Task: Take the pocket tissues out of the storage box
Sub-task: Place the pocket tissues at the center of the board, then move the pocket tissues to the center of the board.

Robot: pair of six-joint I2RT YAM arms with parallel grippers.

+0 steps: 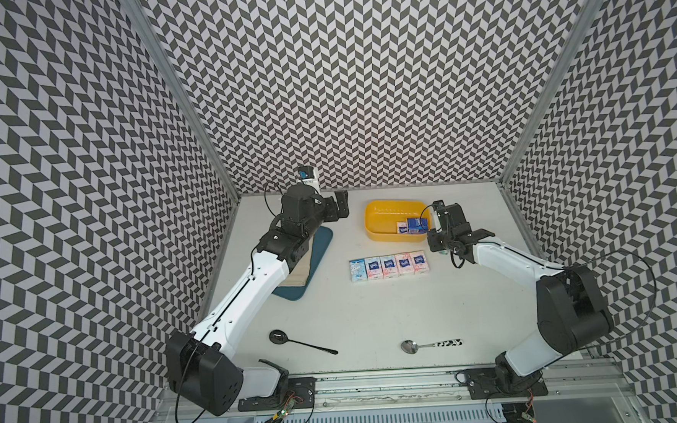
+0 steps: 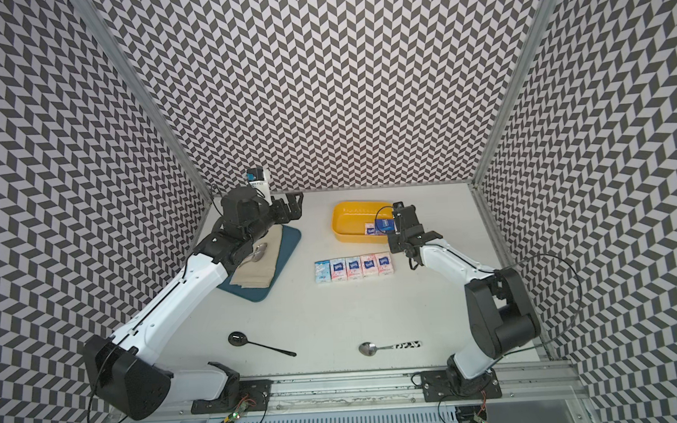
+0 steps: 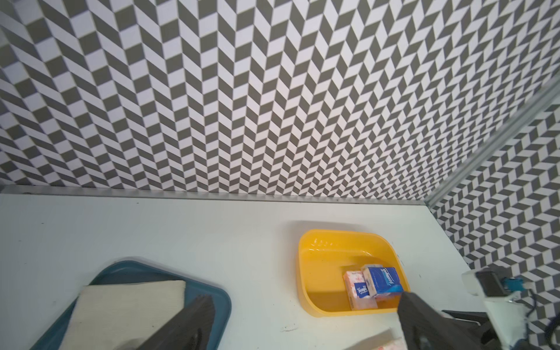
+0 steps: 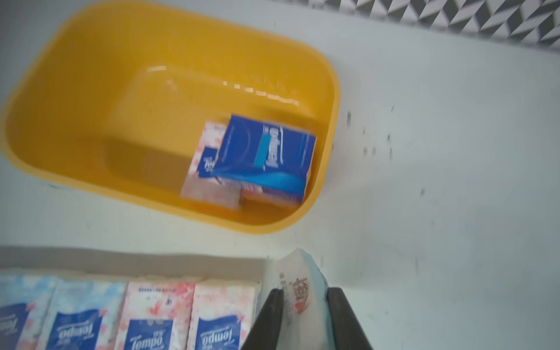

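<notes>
Evidently the right gripper (image 4: pixel 303 292) is clamped on a pale pack (image 4: pixel 298 272) beside the row's (image 1: pixel 389 266) right end mid-desk (image 1: pixel 374 318), likely to extend it; other pocket tissues (image 4: pixel 266 151) sit in the storage box's (image 4: pixel 91 75) near right corner; the left gripper (image 1: pixel 338 207) stands open, empty

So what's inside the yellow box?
A dark blue tissue pack lies tilted on a pink-and-white pack in one corner of the yellow box. Anything else under the blue one is hidden.
</notes>
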